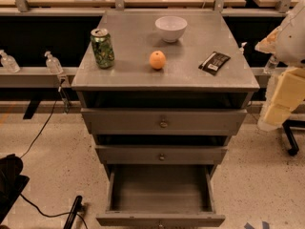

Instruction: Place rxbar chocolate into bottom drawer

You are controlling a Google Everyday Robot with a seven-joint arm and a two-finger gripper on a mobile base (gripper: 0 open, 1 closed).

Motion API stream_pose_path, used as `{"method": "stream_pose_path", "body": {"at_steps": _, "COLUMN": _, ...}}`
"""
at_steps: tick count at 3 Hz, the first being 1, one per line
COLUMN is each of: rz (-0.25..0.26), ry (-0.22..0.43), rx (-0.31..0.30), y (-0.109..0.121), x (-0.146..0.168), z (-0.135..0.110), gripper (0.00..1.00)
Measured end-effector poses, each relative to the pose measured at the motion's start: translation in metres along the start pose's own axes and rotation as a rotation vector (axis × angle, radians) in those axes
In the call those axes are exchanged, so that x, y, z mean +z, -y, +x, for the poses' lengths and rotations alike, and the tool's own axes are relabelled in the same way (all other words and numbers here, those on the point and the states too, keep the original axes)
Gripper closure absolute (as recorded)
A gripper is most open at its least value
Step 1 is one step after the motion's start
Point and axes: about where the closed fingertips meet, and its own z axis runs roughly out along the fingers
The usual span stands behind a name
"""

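The rxbar chocolate is a flat black-wrapped bar lying on the right side of the grey cabinet top. The bottom drawer is pulled out towards me and its inside is bare. The two drawers above it are pushed in further. Only part of my white and yellowish arm shows at the right edge, beside the cabinet and right of the bar. The gripper itself is partly in view.
On the cabinet top stand a green can at the left, an orange in the middle and a white bowl at the back. Bottles stand on a ledge at the left. Cables and a dark object lie on the floor at the lower left.
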Motion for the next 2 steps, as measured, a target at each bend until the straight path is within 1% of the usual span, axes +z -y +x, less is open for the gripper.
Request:
{"method": "stream_pose_path", "body": {"at_steps": 1, "rz": 0.000, "ry": 0.000, "rx": 0.000, "y": 0.000, "x": 0.000, "z": 0.000, "gripper": 0.00}}
{"method": "stream_pose_path", "body": {"at_steps": 2, "rz": 0.022, "ry": 0.021, "rx": -0.031, "y": 0.012, "x": 0.000, "z": -0.004, "gripper": 0.00}}
